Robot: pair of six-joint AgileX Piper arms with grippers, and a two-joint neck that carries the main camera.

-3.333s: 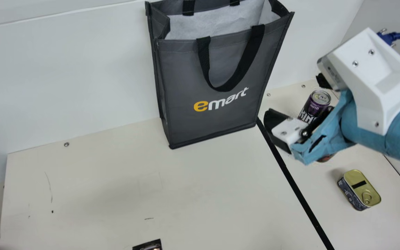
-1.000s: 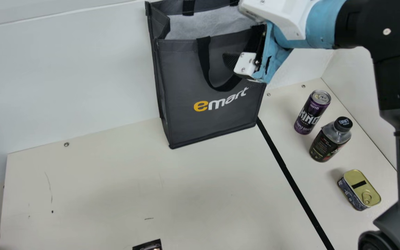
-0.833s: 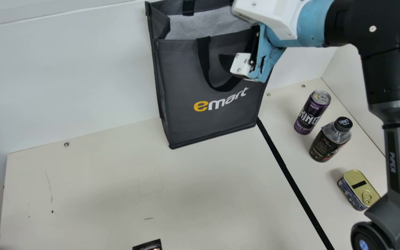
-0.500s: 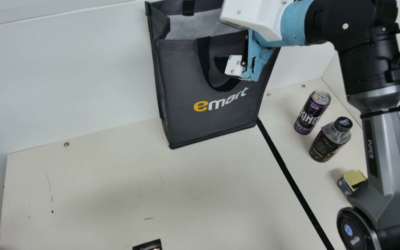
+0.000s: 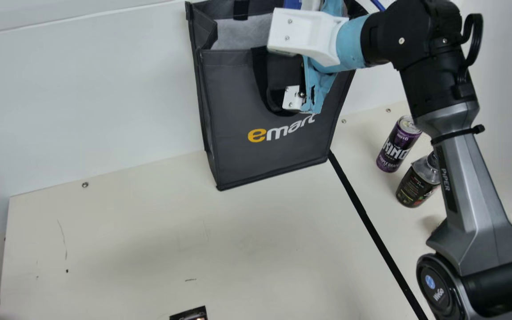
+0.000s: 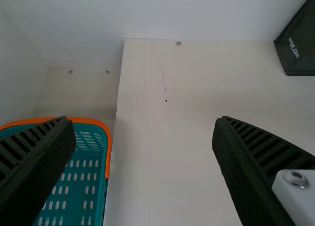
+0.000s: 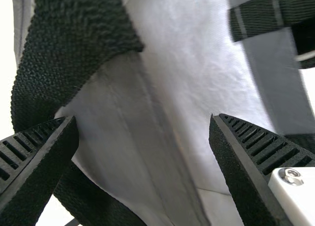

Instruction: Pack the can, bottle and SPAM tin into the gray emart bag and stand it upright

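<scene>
The gray emart bag (image 5: 238, 106) stands upright against the back wall, mouth up. My right gripper (image 5: 292, 98) is at its front panel by the black handle. In the right wrist view my right gripper (image 7: 142, 122) is open, the bag's rim (image 7: 152, 132) running between its fingers and the handle strap (image 7: 69, 48) close to one finger. The purple can (image 5: 394, 149) stands right of the bag, with the bottle (image 5: 416, 182) beside it, partly behind my right arm. That arm covers the spot of the SPAM tin. In the left wrist view my left gripper (image 6: 142, 122) is open above the table, holding nothing.
A teal basket with an orange rim (image 6: 107, 147) sits by the table's edge in the left wrist view. A black tape line (image 5: 371, 226) crosses the table (image 5: 149, 240). A small dark object (image 5: 189, 314) is at the main view's bottom edge.
My right arm has swung left from near the can to the bag's handle and front rim, uncovering the bottle and then covering the tin. The bag, can and bottle have stayed in place.
</scene>
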